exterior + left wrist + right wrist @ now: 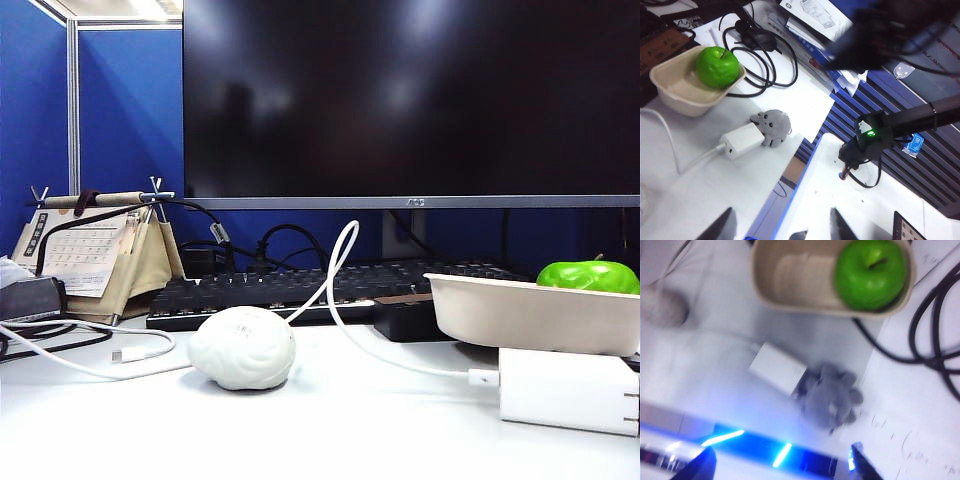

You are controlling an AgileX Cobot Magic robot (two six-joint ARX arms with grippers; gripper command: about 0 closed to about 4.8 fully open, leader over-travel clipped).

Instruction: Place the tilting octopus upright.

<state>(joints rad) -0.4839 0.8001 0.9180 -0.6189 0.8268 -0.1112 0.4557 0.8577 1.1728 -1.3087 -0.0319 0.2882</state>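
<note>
**Octopus on its side, both grippers up in the air**

Here's the picture: the octopus, a small grey plush, lies tipped over on the white table, pressed right up against the white charger block. In the right wrist view it's blurred but clear enough, tentacles splayed sideways beside that same block. Just beyond it sits the beige tray with the green apple inside. From the exterior camera the toy is out of frame, past the charger on the right.

The right gripper hangs above the plush, fingertips spread well apart with nothing between them. The left gripper is off to the side, out over the table edge, fingers wide and empty too.

So nothing is done yet, by my reading. The octopus is untouched and tilted. What remains is the whole job: descend, take hold of the plush, turn it onto its tentacles, let go. Watch that charger, it crowds one side of the toy. The white brain-shaped squeeze ball over on the left plays no part.
</note>
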